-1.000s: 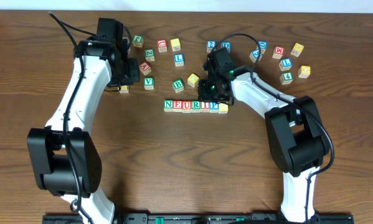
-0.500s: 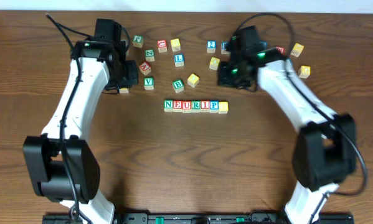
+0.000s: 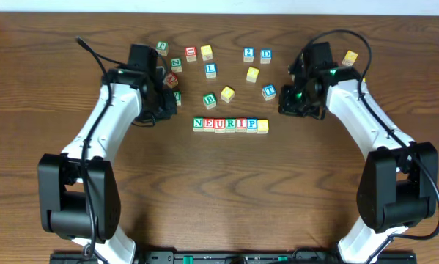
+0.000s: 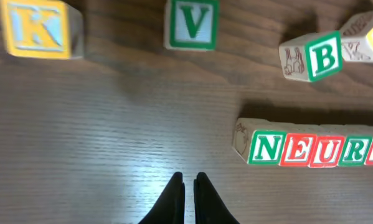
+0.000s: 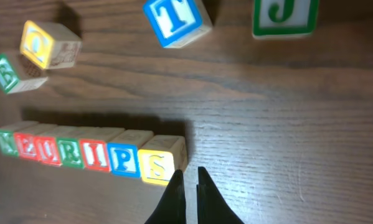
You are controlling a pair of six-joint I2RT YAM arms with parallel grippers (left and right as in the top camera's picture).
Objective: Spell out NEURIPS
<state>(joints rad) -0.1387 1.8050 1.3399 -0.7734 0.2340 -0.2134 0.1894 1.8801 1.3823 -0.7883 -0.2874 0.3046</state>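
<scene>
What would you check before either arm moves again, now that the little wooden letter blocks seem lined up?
1. The row of wooden letter cubes reads NEURIPS: ok.
2. Cubes touch in a straight line, from the green N cube to the yellow S cube: ok.
3. The left gripper is shut and empty: ok.
4. The right gripper is shut and empty: ok.
5. The spare green B cube lies apart from the row: ok.
</scene>
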